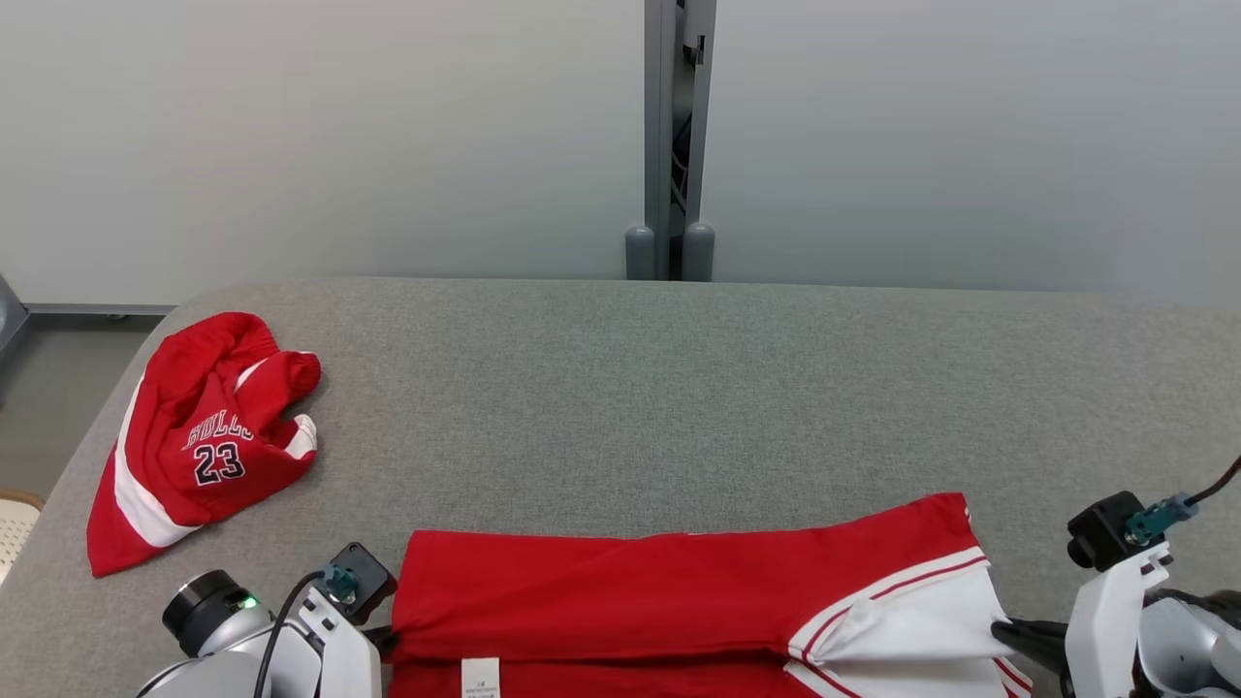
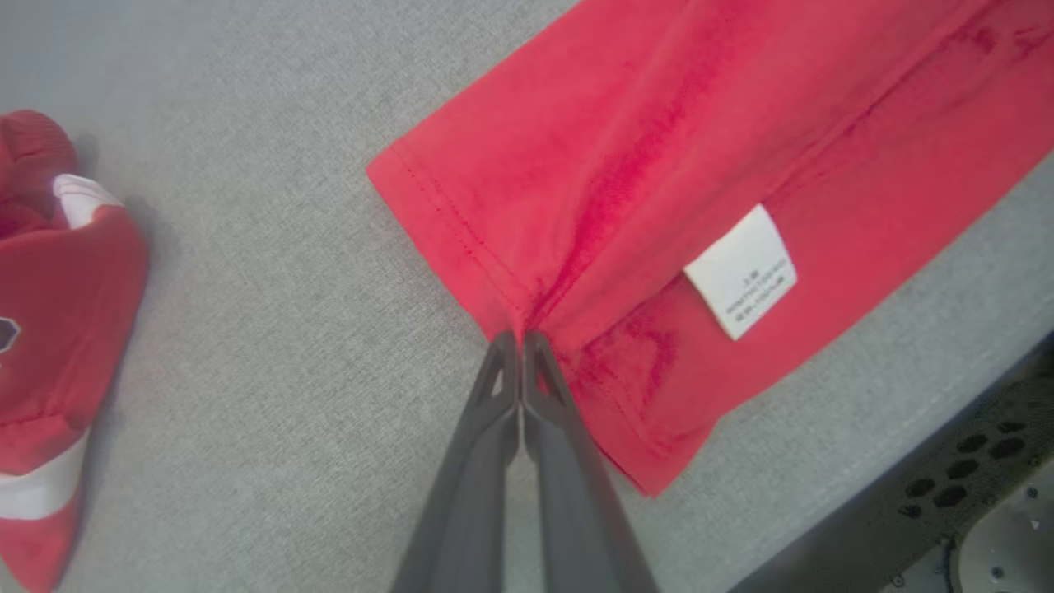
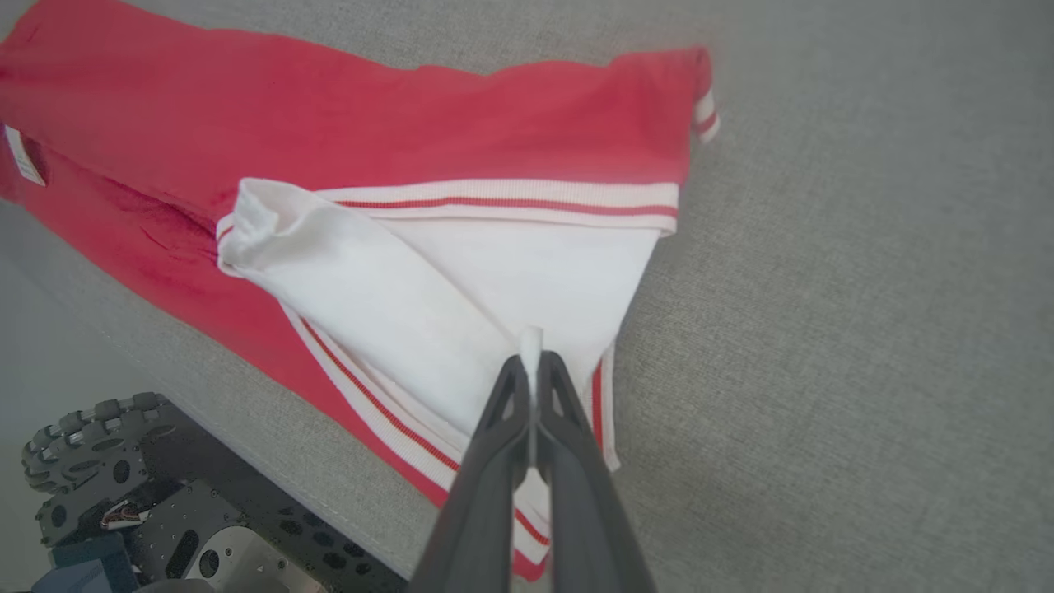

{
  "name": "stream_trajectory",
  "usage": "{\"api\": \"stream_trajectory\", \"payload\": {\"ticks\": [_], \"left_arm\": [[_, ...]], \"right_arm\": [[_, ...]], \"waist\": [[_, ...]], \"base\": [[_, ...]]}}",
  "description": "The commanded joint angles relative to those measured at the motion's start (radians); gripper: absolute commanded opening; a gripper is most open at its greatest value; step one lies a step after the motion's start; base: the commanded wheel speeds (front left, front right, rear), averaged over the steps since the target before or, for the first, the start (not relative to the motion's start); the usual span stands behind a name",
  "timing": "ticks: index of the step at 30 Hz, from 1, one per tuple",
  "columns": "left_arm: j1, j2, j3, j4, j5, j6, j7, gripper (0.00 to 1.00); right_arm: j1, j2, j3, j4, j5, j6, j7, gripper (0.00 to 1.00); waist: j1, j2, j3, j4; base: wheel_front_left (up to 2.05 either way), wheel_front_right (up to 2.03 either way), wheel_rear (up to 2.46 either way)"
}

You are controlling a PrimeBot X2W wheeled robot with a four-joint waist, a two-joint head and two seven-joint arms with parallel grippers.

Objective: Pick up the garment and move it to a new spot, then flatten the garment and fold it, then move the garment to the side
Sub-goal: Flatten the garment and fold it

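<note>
Leftward, clothing [image 1: 199, 441] reading BULLS 23, left end effector [image 2: 520, 338] and right end effector [image 3: 532, 359] pinching garment [image 1: 620, 591], tag [image 2: 741, 272] illegible.

garment [image 1: 620, 591]: red cloth, looked matt and soft; white panel had ribbed trim
care tag [image 2: 741, 272]: white, smooth, looked woven
table cover [image 1: 620, 388]: grey woven fabric, was matt and coarse
left gripper fingers [image 2: 482, 461]: dark plastic, matt
jersey [image 1: 194, 436], left edge of table cover: red matt cloth

Crumpled red jersey [image 1: 204, 441] (number 23) lies on grey table [image 1: 620, 388]; post [image 1: 669, 145] behind.
</note>
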Motion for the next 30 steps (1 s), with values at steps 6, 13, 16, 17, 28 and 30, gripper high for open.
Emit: {"api": "stream_trajectory", "payload": {"ticks": [6,13,16,17,28,30], "left_arm": [[0.021,0.002,0.002,-0.001,-0.021,-0.001,0.023,0.34],[-0.01,0.006,0.05,0.038,-0.055,0.028,-0.014,1.0],[-0.028,-0.002,0.102,0.046,-0.051,0.109,-0.107,1.0],[-0.03,-0.009,0.118,0.044,-0.053,0.131,-0.138,1.0],[0.02,-0.065,0.299,0.029,-0.045,0.355,-0.386,1.0],[0.03,-0.075,0.391,-0.053,0.026,0.404,-0.389,1.0]], "right_arm": [[0.069,0.034,-0.095,0.01,-0.046,-0.001,0.068,1.0],[0.121,0.044,-0.234,0.008,-0.107,-0.001,0.101,1.0],[0.146,0.077,-0.346,0.002,-0.177,-0.001,0.028,1.0],[0.149,0.09,-0.373,-0.003,-0.199,-0.001,-0.002,1.0],[0.233,0.277,-0.643,0.008,-0.412,-0.001,-0.41,1.0],[0.251,0.315,-0.681,0.023,-0.456,-0.001,-0.475,1.0]], "waist": [[-0.0001,-0.0001,0.003,-0.004],[-0.0001,-0.0001,-0.002,-0.006],[-0.0001,-0.0001,-0.006,-0.007],[-0.0001,-0.0001,-0.007,-0.007],[-0.0001,-0.0001,0.002,-0.019],[-0.0001,-0.0001,0.007,-0.018]], "base": [[0.0,0.0,0.0],[0.0,0.0,0.0],[0.0,0.0,0.0],[0.0,0.0,0.0],[0.0,0.0,0.0],[0.0,0.0,0.0]]}}
